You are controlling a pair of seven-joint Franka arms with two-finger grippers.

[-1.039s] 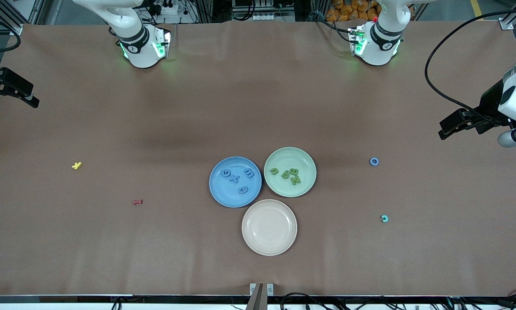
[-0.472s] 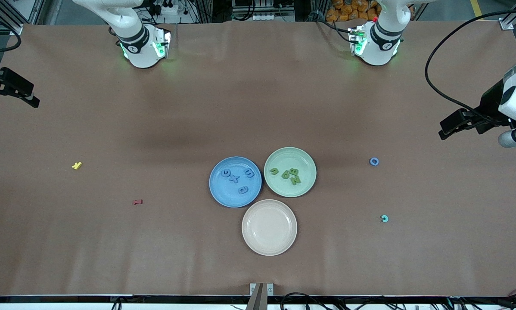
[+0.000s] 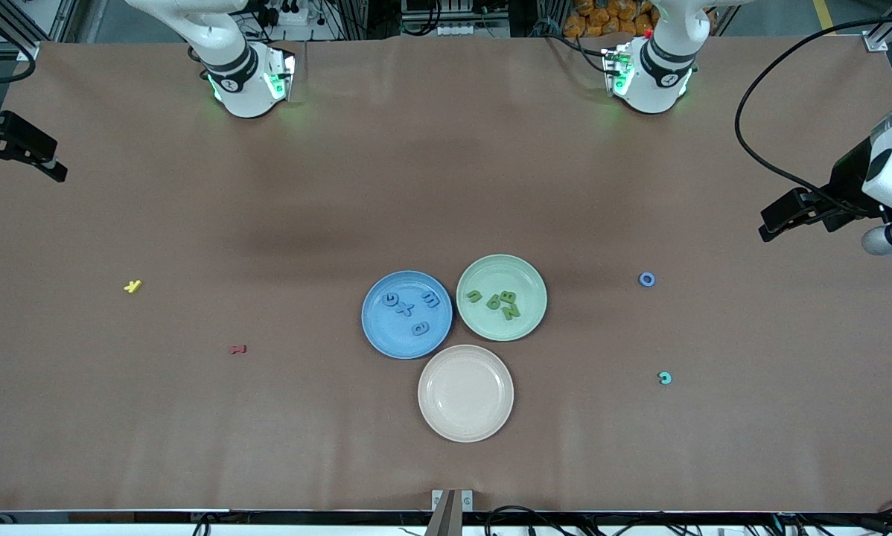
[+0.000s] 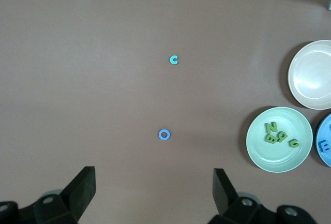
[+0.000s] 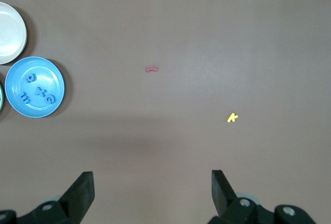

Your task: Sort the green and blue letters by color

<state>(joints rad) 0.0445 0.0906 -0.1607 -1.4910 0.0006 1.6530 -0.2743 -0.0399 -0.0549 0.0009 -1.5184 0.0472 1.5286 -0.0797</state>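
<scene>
My right gripper [image 3: 21, 152] hangs in the air over the bare table [image 3: 193, 432] at the right arm's end, its jaws standing wide apart with nothing between them; its fingers [image 5: 83, 190] frame brown table surface in the right wrist view. On the table toward that end lie a small yellow letter [image 3: 132, 286] and, nearer the front camera, a small dark red letter [image 3: 237, 349]. At mid-table three plates sit just beside one another; the blue plate [image 3: 375, 339] holds four blue letters [image 3: 409, 311]; the green plate [image 3: 528, 286], toward the left arm's end, holds four green letters [image 3: 499, 301]; the cream plate [image 3: 435, 413], nearest the front camera, holds nothing. Well apart from the plates toward the left arm's end lies a blue ring letter [image 3: 646, 279] on the table, and nearer the front camera a teal C letter [image 3: 664, 378]. My left gripper [image 3: 788, 216] hangs high over the bare table at the left arm's end, jaws spread wide and holding nothing; its fingers [image 4: 222, 190] show in the left wrist view.
</scene>
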